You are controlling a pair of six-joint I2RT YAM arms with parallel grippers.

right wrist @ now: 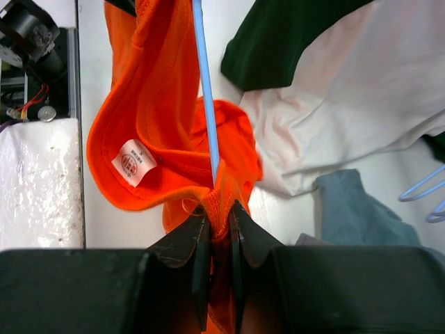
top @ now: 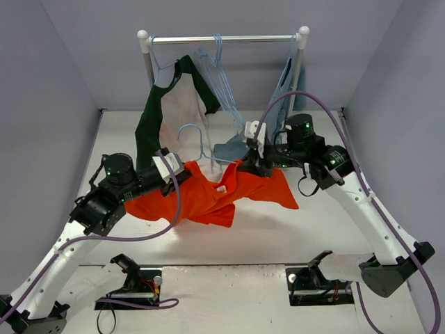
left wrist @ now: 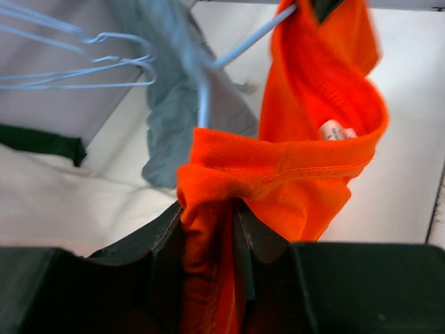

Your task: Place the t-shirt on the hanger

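Fingers of left gripper sit either side of a bunched fold of the t-shirt. Fabric fills the gap between them, so it reads as pinched. Right gripper fingers are almost together, clamped on another fold of the same orange fabric. Hanger wire runs straight down into that fold at the fingertips; can't tell if the wire itself is pinched.

T-shirt is strung between the two grippers mid-scene, above the counter, sagging in the middle. Can't tell if the lowest edge touches the counter. Neck opening with white label faces the right wrist camera. Hanger hook stands up above the shirt, between the arms, nearer the left one.

Behind: rack across the back. Dark green-and-white garment hangs at its left, spare hangers sit mid-rail, grey-blue garment hangs by the right post. More grey-blue fabric lies on the counter just behind the right gripper.
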